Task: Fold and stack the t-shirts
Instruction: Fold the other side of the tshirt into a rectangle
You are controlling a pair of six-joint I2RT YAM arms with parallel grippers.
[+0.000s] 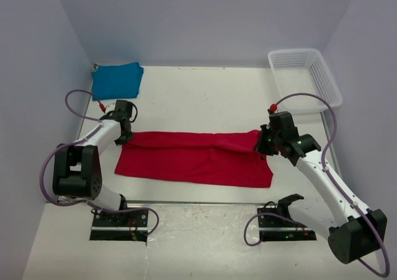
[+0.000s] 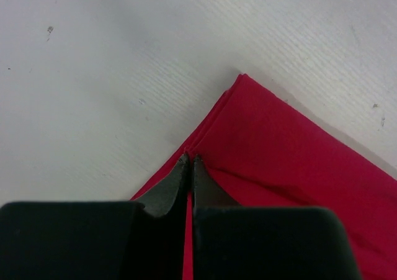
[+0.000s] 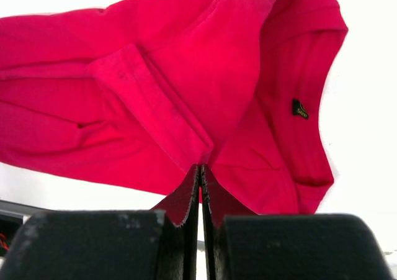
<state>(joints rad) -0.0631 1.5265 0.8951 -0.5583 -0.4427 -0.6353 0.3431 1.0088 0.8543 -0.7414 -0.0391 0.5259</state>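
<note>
The red t-shirt (image 1: 195, 158) lies folded lengthwise in a long band across the table's middle. My left gripper (image 1: 126, 136) is shut on its far left corner, low at the table; the left wrist view shows the folded red edge (image 2: 267, 131) pinched at the jaws' tips (image 2: 190, 161). My right gripper (image 1: 263, 142) is shut on the far right end and lifts it a little; the right wrist view shows the red cloth (image 3: 155, 87) hanging from the shut jaws' tips (image 3: 200, 168), with its dark neck label (image 3: 300, 109). The teal-blue t-shirt (image 1: 116, 79) lies folded at the back left corner.
A white mesh basket (image 1: 305, 79) stands at the back right by the wall. Grey walls close in the table at the back and both sides. Both arm bases (image 1: 121, 221) sit at the near edge.
</note>
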